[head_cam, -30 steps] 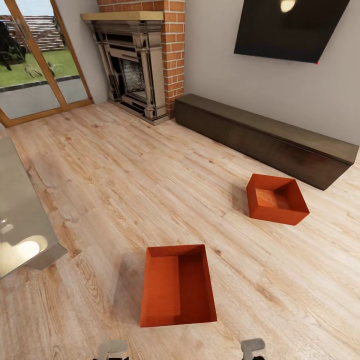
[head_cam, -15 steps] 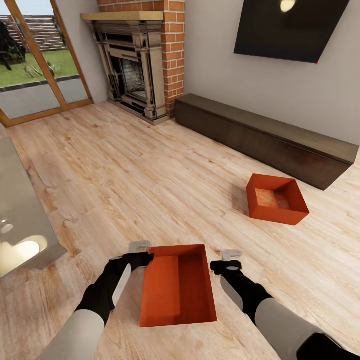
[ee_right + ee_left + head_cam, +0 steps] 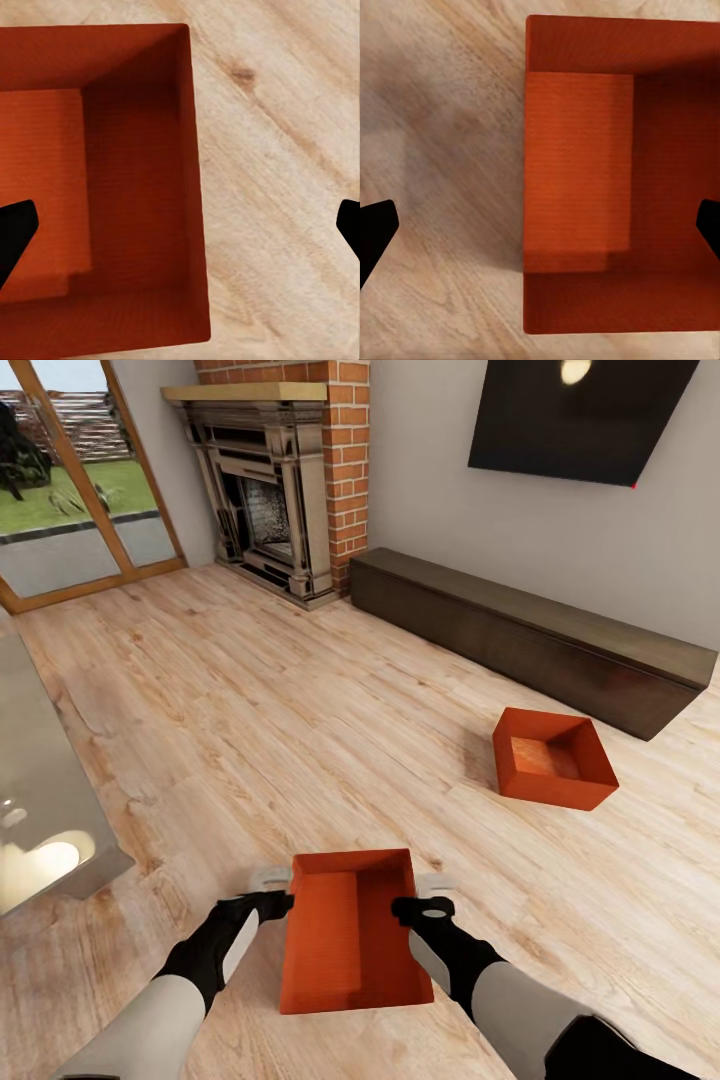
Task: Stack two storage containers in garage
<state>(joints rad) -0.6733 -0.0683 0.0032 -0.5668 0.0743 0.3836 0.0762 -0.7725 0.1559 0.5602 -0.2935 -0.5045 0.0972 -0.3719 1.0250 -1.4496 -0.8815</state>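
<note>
- At lower centre, the near container sat between the left gripper and right gripper, both spread apart over its walls.
- Right of centre sat the far container.

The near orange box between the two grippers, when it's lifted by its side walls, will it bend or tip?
The near box has thin plain walls, so they may flex. It looks empty, so probably light. With the left gripper and right gripper astride opposite walls, tipping seems unlikely.
</note>
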